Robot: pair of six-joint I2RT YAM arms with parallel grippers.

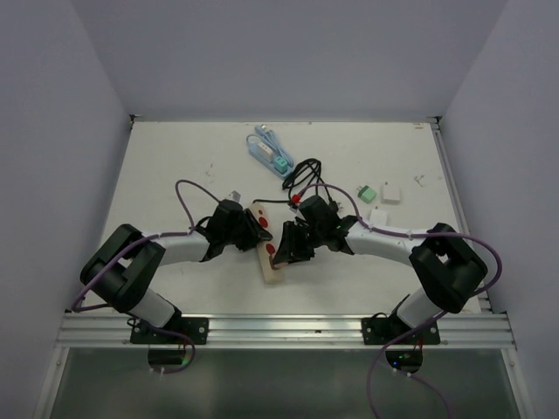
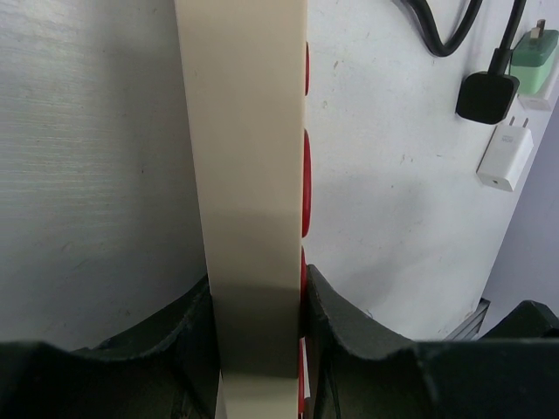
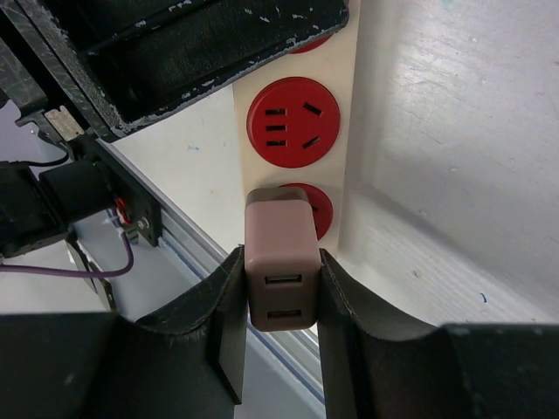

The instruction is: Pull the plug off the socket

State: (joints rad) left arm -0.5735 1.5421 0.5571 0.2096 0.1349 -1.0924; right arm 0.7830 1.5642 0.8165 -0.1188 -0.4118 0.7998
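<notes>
A cream power strip (image 1: 266,244) with red round sockets (image 3: 293,118) lies near the table's middle front. A pinkish USB charger plug (image 3: 281,262) sits in the strip's end socket. My right gripper (image 3: 281,297) is shut on the plug, one finger on each side. My left gripper (image 2: 258,323) is shut on the strip's cream body (image 2: 249,175), pinching its socket face and its back. In the top view the left gripper (image 1: 249,229) holds the strip's far part and the right gripper (image 1: 284,249) covers its near part, partly hiding the plug.
Behind the strip lie a black cable with a black plug (image 1: 301,175), a blue cable with a white and teal adapter (image 1: 269,150), a green adapter (image 1: 365,192) and white chargers (image 1: 390,192). The metal rail (image 1: 288,327) runs along the table's near edge.
</notes>
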